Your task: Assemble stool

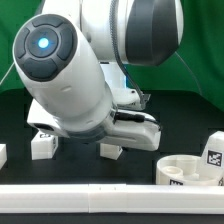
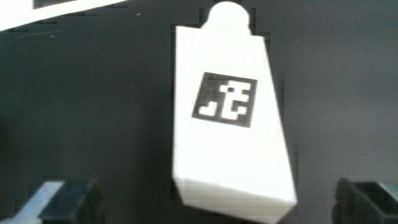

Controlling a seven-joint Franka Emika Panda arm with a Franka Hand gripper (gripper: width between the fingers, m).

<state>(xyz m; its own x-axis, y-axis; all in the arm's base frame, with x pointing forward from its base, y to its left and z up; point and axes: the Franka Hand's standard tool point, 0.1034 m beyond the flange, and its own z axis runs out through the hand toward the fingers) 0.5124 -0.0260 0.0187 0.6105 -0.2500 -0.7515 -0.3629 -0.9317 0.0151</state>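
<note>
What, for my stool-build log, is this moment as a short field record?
tagged leg: lying flat, tag facing up
gripper: open, one finger on each side of the tagged leg, not gripping it
seat: on the exterior view's right, apart from the arm
second leg: by the seat, at the exterior view's right edge
third leg: on the exterior view's left

A white, blocky plastic stool leg (image 2: 231,150) is lying on the dark table surface (image 2: 80,110), its black-and-white square tag (image 2: 226,100) facing the camera and a rounded peg (image 2: 226,15) capping its narrow end. The gripper (image 2: 210,200) is hanging spread wide, its dark fingers (image 2: 50,200) flanking the leg's broad end without touching it.
</note>
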